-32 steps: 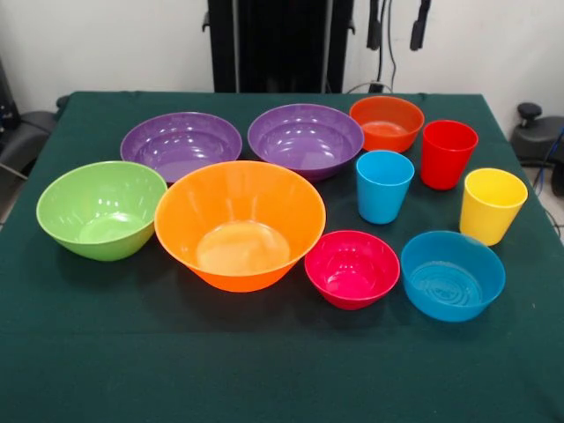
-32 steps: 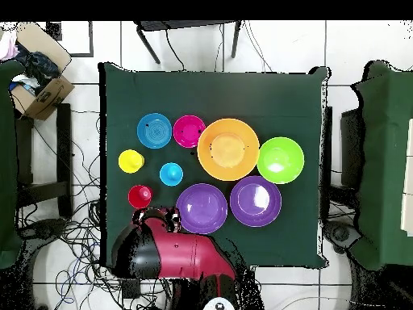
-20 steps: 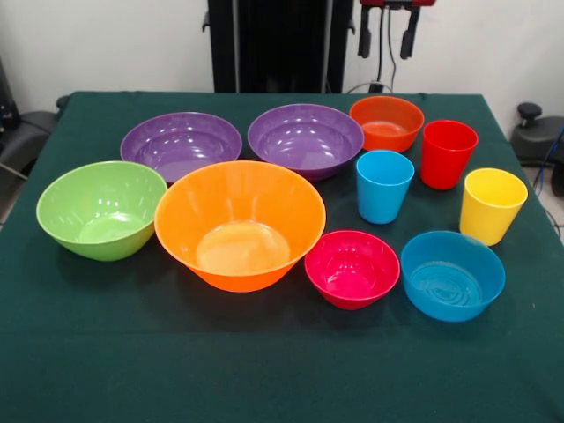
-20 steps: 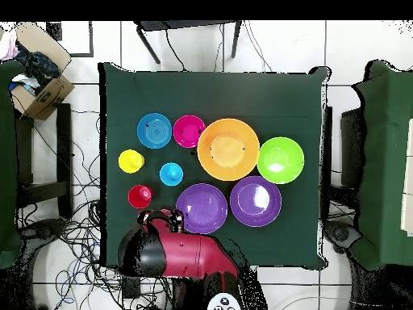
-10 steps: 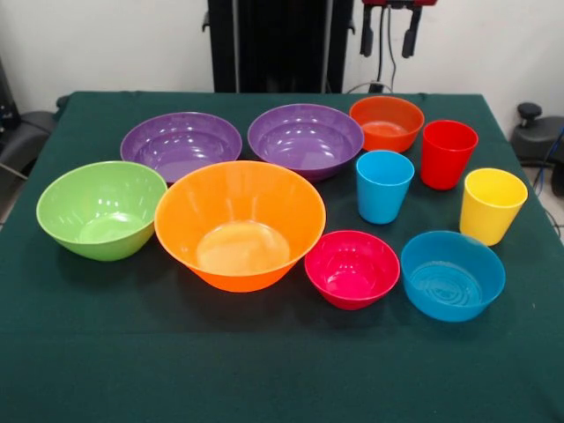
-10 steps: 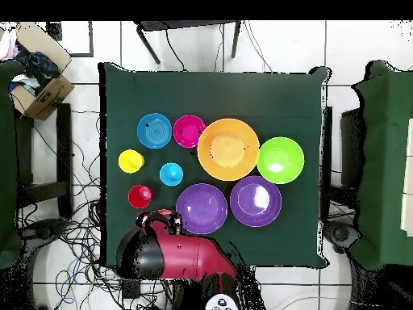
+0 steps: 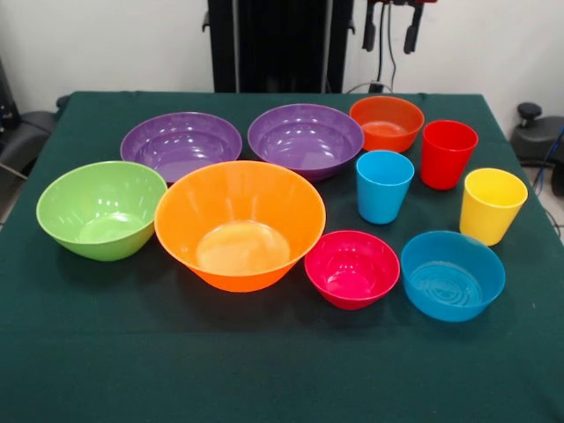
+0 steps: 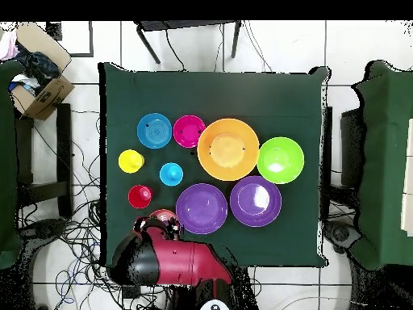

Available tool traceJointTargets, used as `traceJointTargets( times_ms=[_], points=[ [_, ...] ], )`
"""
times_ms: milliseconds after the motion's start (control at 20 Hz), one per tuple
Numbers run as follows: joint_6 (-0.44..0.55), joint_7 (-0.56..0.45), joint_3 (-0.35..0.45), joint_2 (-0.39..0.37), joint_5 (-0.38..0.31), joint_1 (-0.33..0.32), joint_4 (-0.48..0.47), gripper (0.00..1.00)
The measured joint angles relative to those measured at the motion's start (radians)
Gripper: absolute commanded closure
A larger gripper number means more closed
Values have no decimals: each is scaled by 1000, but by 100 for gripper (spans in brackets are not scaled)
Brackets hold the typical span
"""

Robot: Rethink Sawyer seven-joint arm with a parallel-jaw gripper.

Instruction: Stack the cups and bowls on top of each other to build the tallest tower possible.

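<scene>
Green tabletop (image 7: 264, 370): you see ten vessels, none stacked; pincer (image 7: 391, 25) hangs empty, spread apart, above small orange bowl (image 7: 386, 122)

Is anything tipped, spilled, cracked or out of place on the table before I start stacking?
Nothing stands out. All seven bowls and three cups stand upright and separate on the green cloth, none nested yet. The gripper hangs open above the small orange bowl, touching nothing.

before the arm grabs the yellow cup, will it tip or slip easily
The yellow cup is tall and tapers to a narrow base, so a sideways push would likely tip it. Its glossy plastic wall probably slips in a loose grip. It looks thin and empty, so likely light and fairly stiff.
</scene>
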Motion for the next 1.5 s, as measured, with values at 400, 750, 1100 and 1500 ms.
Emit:
traceJointTargets(
  times_ms=[400, 750, 1100, 1500],
  points=[
    [0, 67, -29, -2, 22, 2, 23, 0],
    [0, 169, -73, -3, 71, 23, 56, 0],
    [-23, 299, -108, 3, 115, 41, 108, 0],
    [-159, 411, -108, 72, 124, 31, 159, 0]
  ],
)
